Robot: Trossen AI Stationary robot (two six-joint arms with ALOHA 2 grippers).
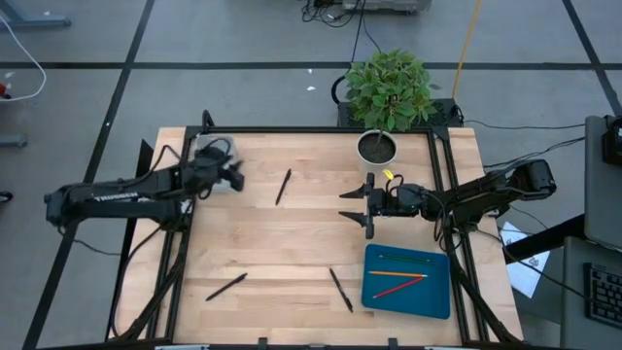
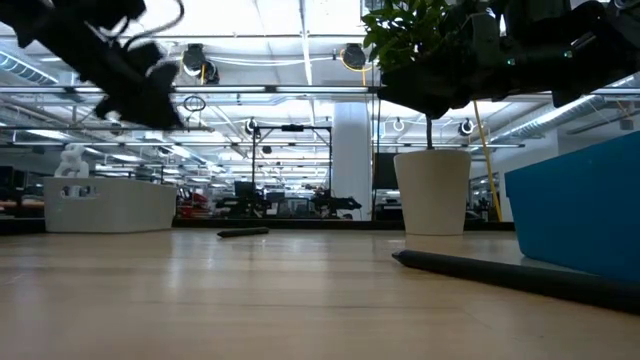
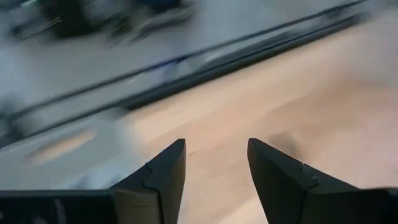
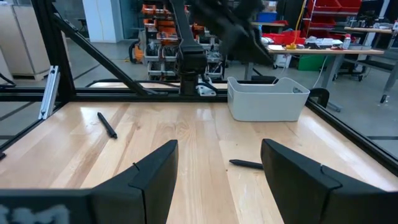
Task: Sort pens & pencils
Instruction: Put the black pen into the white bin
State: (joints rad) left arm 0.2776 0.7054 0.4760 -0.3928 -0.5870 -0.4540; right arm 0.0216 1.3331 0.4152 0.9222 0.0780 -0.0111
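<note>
Three dark pens lie flat on the wooden table: one mid-table (image 1: 283, 187), one near the front left (image 1: 225, 287), and one by the blue tray (image 1: 340, 289). Green, orange and red pencils (image 1: 400, 274) lie in the blue tray (image 1: 435, 301) at the front right. My left gripper (image 1: 233, 177) hovers open above the far-left part of the table, beside a pale grey bin (image 4: 267, 102). Nothing is between its fingers (image 3: 216, 146). My right gripper (image 1: 352, 204) stands open and level at mid-right, pointing toward the table's left, with nothing in it (image 4: 219, 149).
A potted plant (image 1: 377, 146) stands at the far edge, just behind my right gripper. A black frame rail (image 1: 321, 129) runs around the table. In the low view the blue tray's wall (image 2: 590, 210) and a pen (image 2: 500, 272) lie close at the right.
</note>
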